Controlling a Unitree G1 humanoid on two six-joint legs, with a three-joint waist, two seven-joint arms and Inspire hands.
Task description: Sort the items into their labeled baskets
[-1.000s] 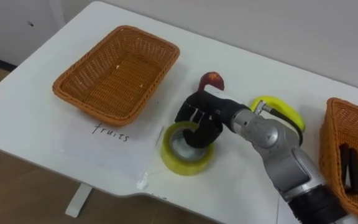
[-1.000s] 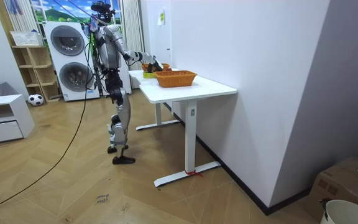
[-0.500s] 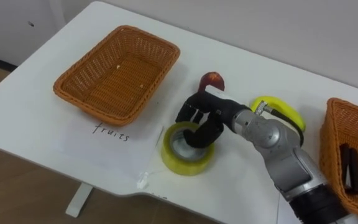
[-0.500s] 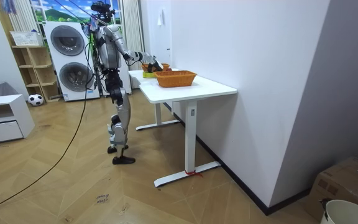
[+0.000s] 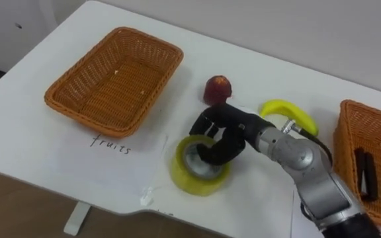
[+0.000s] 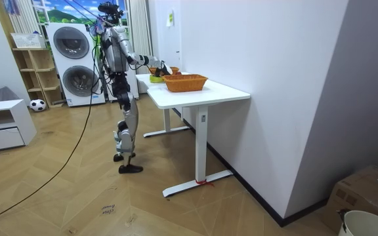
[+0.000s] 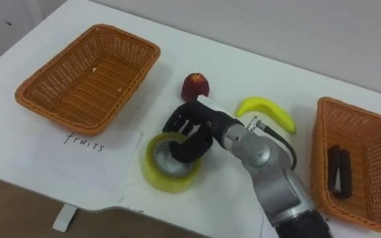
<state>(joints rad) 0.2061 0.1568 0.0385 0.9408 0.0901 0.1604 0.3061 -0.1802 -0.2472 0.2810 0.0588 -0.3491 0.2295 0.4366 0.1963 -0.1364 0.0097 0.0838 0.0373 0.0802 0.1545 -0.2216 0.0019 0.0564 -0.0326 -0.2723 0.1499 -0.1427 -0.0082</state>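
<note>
The yellow tape roll [image 5: 195, 183] is seen lying flat on the counter [image 5: 25, 135], near its front edge and not yet lifted. Compared with a second ago, the right hand [image 5: 229, 131] is found closed further on it. Some fingers are now hooked down into the core and others are laid over the outside of the far wall, so that wall is pinched. A grasp is judged to be made; the lift and carry remain to be done. The apple [image 5: 217, 89] and banana [image 5: 288, 112] are left just beyond the hand, untouched. The right basket [image 5: 339, 142], where dark supplies [image 5: 362, 173] already lie, is judged the destination; the left basket [image 5: 84, 118] is kept for fruit.
</note>
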